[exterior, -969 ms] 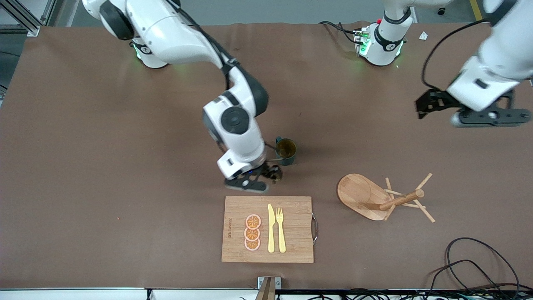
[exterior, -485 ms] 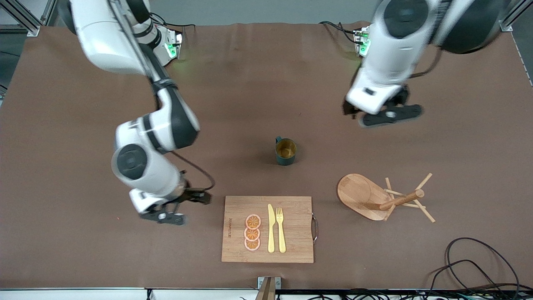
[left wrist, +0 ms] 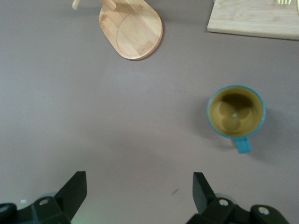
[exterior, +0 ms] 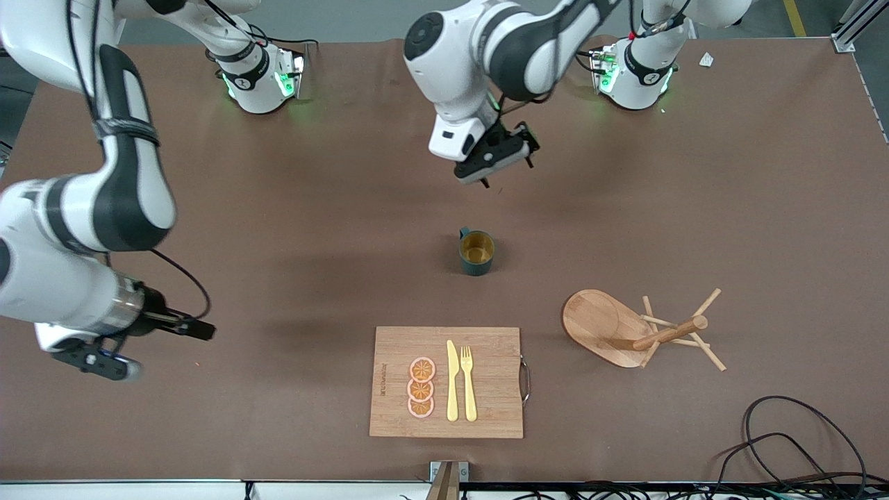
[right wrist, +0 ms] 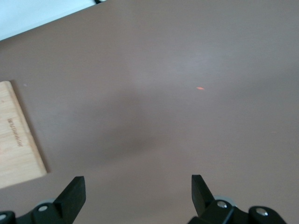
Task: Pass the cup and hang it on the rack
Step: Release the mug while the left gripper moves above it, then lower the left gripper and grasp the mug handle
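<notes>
Front view shows one cup (exterior: 476, 252) upright on the table, one rack (exterior: 628, 330) standing nearer the camera, three orange slices (exterior: 421, 387). Left gripper (exterior: 494, 157) hovers spread over bare table; right gripper (exterior: 94, 361) spread, empty, at its end.

A robotics lab: two Franka arms bolted to a brown-covered table (exterior: 278, 208), cables (exterior: 785, 430) trailing.
</notes>
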`<state>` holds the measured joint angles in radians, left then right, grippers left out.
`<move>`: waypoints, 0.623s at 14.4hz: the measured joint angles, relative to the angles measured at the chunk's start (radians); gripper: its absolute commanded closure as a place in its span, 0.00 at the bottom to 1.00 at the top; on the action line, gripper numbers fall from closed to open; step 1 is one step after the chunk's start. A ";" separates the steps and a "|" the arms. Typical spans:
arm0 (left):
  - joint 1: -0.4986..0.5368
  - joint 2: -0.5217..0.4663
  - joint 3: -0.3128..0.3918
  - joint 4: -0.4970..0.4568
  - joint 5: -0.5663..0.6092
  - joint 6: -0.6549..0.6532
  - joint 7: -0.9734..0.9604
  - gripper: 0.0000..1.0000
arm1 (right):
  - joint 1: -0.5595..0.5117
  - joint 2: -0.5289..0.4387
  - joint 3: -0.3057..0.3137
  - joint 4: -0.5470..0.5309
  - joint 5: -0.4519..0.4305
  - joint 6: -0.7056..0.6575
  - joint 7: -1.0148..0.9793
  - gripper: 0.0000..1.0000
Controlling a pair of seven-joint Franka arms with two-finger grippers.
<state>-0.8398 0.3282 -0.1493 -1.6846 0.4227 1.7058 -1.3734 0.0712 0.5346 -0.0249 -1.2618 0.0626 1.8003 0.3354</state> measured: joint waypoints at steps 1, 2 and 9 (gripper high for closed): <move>-0.034 0.003 -0.004 -0.038 0.039 0.026 -0.079 0.01 | -0.028 -0.034 0.000 -0.034 0.000 -0.003 -0.044 0.00; -0.065 0.006 -0.007 -0.071 0.083 0.041 -0.146 0.01 | -0.054 -0.066 0.000 -0.067 0.000 -0.003 -0.099 0.00; -0.233 0.195 -0.023 -0.181 0.547 0.120 -0.767 0.00 | -0.158 -0.273 0.004 -0.206 0.000 -0.022 -0.266 0.00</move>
<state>-1.0730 0.5230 -0.1725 -1.8657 0.9698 1.8258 -2.1406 -0.0869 0.2619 -0.0211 -1.4683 0.0625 1.7780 0.0692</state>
